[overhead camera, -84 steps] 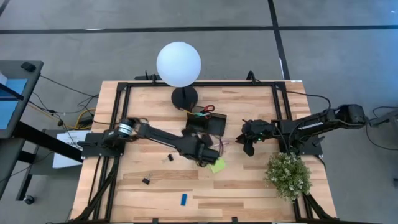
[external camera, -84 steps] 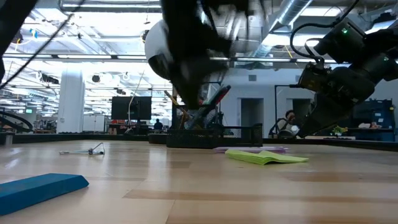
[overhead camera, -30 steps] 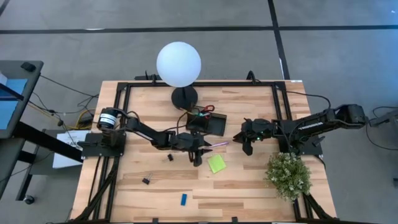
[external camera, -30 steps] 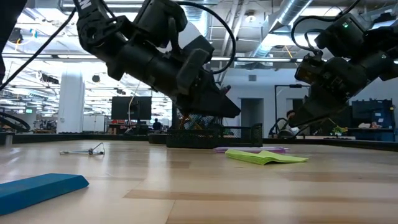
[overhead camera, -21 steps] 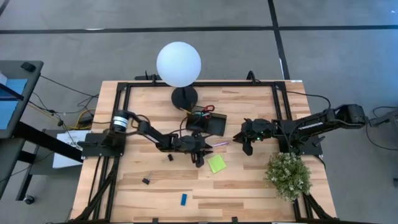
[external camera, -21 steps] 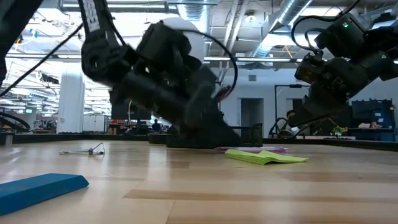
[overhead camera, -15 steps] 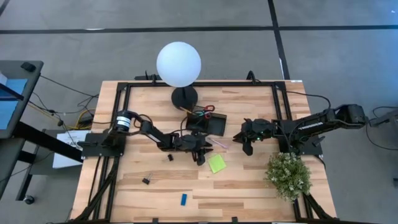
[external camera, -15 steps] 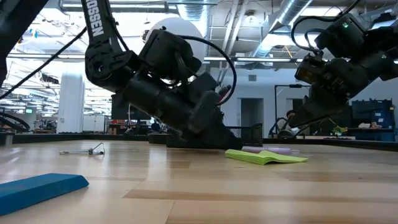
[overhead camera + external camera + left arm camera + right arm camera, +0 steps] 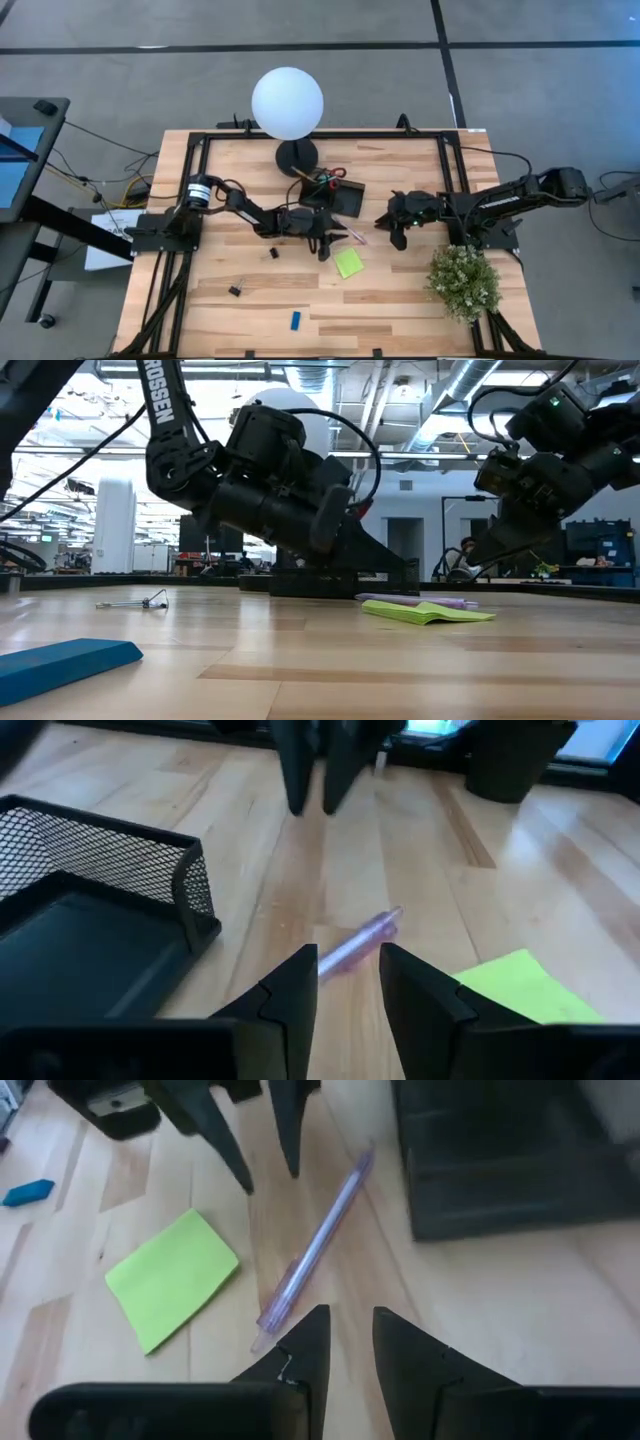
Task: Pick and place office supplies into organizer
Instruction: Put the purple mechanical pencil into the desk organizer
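Note:
A light purple pen (image 9: 352, 235) lies flat on the table between the black mesh organizer (image 9: 336, 201) and the lime-green sticky pad (image 9: 348, 263). My left gripper (image 9: 334, 240) is open and low over the table beside the pen's organizer-side end (image 9: 362, 1160). In the left wrist view the pen (image 9: 355, 945) shows just beyond the two fingertips. My right gripper (image 9: 395, 235) is open and hovers near the pen's other end (image 9: 268, 1325). Red-handled scissors (image 9: 331, 176) stand in the organizer. The blue eraser (image 9: 296, 320) and black clips (image 9: 272, 252) lie toward the near edge.
The white globe lamp (image 9: 288, 103) with its round black base (image 9: 297, 155) stands at the far edge behind the organizer. A green potted plant (image 9: 465, 281) sits at the near right. Another clip (image 9: 235, 291) lies to the left. Bare wood runs along the near edge.
My left gripper has dropped low to the table and moved toward the right and far side, nearing the pen and the organizer's corner. The right arm has kept still.

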Action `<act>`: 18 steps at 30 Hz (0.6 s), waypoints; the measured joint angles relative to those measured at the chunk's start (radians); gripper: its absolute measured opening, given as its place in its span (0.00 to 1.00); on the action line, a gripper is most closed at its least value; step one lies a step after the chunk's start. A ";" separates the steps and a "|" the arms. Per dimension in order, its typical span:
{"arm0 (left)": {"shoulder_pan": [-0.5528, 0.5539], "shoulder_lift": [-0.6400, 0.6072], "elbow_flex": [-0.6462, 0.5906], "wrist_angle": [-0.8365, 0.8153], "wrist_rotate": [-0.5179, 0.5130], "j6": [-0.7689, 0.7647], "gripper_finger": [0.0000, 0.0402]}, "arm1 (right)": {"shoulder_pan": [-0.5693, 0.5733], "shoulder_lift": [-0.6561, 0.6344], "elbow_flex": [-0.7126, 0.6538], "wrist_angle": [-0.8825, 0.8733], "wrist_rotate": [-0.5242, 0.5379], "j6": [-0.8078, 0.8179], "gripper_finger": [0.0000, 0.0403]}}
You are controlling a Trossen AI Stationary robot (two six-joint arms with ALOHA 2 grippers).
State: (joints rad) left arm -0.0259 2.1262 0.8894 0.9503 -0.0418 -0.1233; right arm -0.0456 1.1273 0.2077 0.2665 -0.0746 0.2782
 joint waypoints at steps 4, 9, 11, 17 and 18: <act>0.020 0.000 0.000 0.038 0.022 -0.019 0.26 | 0.023 0.060 0.000 0.046 0.002 0.091 0.18; 0.031 -0.001 0.000 0.070 0.035 -0.019 0.26 | 0.090 0.130 0.003 0.268 0.091 0.007 0.18; 0.031 -0.001 0.001 0.061 0.047 -0.018 0.26 | 0.106 0.139 0.015 0.298 0.158 0.008 0.18; 0.031 -0.002 0.001 0.027 0.127 0.066 0.26 | 0.160 0.139 0.062 0.158 0.179 0.121 0.18; 0.031 -0.002 0.001 0.031 0.133 0.085 0.26 | 0.174 0.139 0.065 0.151 0.191 0.138 0.18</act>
State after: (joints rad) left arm 0.0051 2.1239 0.8902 0.9816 0.0909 -0.0379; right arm 0.1284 1.2663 0.2723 0.4179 0.1165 0.4163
